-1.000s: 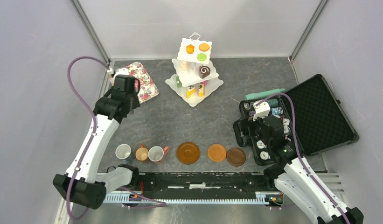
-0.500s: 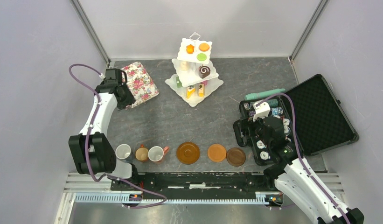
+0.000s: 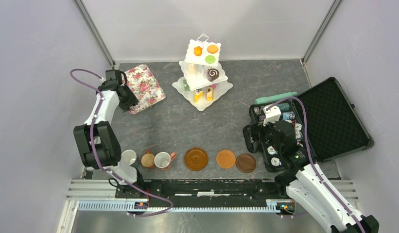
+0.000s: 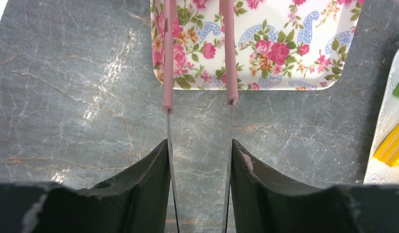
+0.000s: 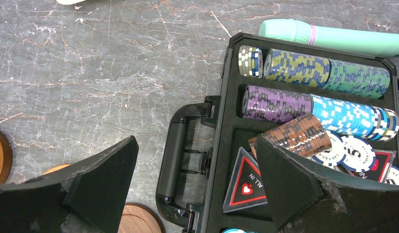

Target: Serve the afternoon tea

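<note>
The white three-tier stand (image 3: 203, 73) at the back centre holds small toy cakes (image 3: 213, 74). Three mugs (image 3: 147, 159) and three brown-orange saucers (image 3: 226, 158) stand in a row near the front edge. My left gripper (image 3: 127, 100) hangs at the left edge of the floral tray (image 3: 147, 86). In the left wrist view that gripper (image 4: 199, 143) is shut on pink-tipped metal tongs (image 4: 230, 58), whose tips reach over the tray's rim (image 4: 265, 82). My right gripper (image 5: 195, 141) stands open over the poker case's handle (image 5: 174, 155), with nothing in it.
The open black case (image 3: 333, 121) of poker chips (image 5: 285, 104) lies at the right, with a mint-green tube (image 3: 277, 97) behind it. The stand's rim (image 4: 389, 126) and a yellow cake (image 4: 391, 145) show at the right of the left wrist view. Grey walls enclose the table.
The left arm has folded back and come down from over the table to the tray's left edge. The right arm has not moved.
</note>
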You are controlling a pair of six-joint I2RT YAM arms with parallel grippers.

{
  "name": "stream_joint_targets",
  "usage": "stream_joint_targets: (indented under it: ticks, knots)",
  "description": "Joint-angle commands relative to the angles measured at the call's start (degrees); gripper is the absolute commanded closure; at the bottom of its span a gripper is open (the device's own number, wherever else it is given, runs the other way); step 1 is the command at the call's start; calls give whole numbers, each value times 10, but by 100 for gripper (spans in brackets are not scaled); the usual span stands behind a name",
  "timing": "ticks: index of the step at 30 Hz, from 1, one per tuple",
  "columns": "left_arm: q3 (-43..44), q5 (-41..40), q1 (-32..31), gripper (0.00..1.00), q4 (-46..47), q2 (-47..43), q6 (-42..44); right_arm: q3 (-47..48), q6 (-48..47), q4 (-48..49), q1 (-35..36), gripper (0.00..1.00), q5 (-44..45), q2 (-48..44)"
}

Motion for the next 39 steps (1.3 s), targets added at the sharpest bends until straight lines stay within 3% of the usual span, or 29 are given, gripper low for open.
stream_joint_targets:
  ticks: [1, 22, 35, 39]
  knots:
    - [46, 11, 6, 50, 27, 27, -30, -1, 5, 13, 4, 2, 5, -2]
    - [127, -13, 23, 46, -4, 107, -33, -1, 6, 13, 4, 2, 10, -5]
    - [134, -23, 27, 46, -4, 130, -15, -1, 5, 13, 4, 2, 10, -4]
    - [134, -14, 31, 53, -5, 134, -13, -1, 5, 14, 4, 2, 11, -5]
